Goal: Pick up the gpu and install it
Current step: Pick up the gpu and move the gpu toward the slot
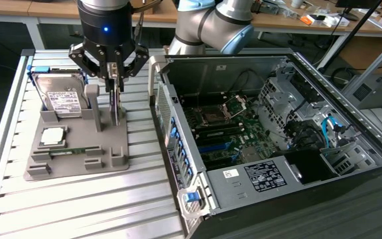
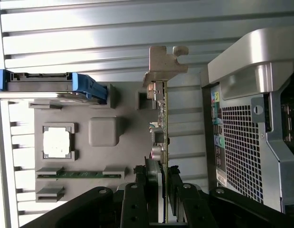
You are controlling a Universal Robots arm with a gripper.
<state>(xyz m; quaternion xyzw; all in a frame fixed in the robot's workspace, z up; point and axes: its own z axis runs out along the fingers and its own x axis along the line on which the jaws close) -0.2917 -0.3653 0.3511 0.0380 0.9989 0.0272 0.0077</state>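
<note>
The gpu [image 1: 115, 107] is a thin dark card held on edge above the grey holder [image 1: 78, 167], between the hard drive and the open computer case [image 1: 244, 74]. My gripper [image 1: 114, 82] hangs straight above it, and its fingers reach down both sides of the card's top edge. In the wrist view the gpu [image 2: 161, 118] runs edge-on away from my gripper [image 2: 164, 192], with its silvery bracket [image 2: 165, 61] at the far end. Both fingers [image 2: 154, 185] press against the board. The card's lower edge is clear of the grey holder [image 2: 104, 130].
On the holder are a hard drive [image 1: 61, 97] with a white label, a square processor [image 1: 51, 135] and a green memory stick [image 1: 71, 150]. The case lies open at the exterior view's right, showing its motherboard [image 1: 218, 134]. A slatted metal table [image 1: 78, 214] carries everything.
</note>
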